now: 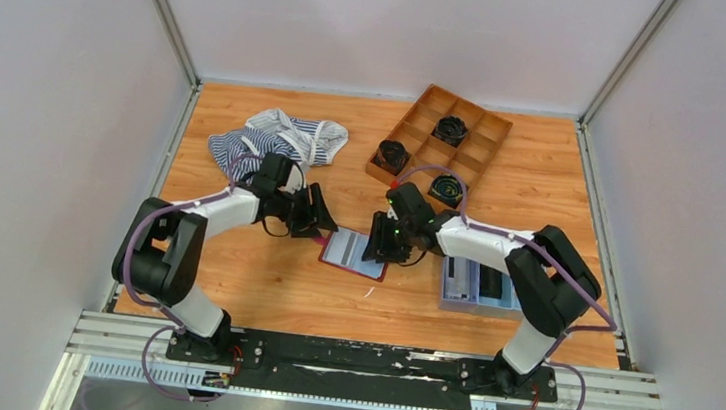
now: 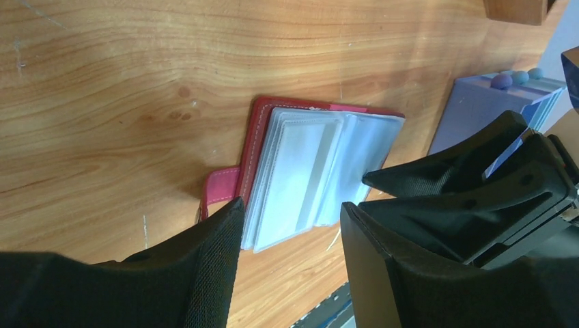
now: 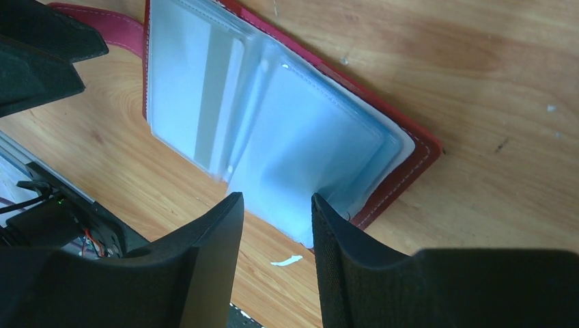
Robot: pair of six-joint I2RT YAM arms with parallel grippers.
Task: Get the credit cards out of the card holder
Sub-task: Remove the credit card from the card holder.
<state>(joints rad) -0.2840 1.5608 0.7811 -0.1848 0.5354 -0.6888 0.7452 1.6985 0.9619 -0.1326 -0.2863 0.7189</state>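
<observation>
Card holder (image 1: 352,251) lies open, maroon with pale blue sleeves; left claw (image 2: 292,210) and right claw (image 3: 275,199) spread.

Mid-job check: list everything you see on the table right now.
card holder: 1, dark red with pale blue sleeves, open flat at table centre
wooden divided tray: 1, brown, back right
coils: 3, black, in separate tray compartments
striped cloth: 1, blue-white, back left
small tray: 1, grey-blue, near right
table: 1, wood
left fingers: black, open, by the holder's strap side
right fingers: black, open, at its opposite edge
</observation>
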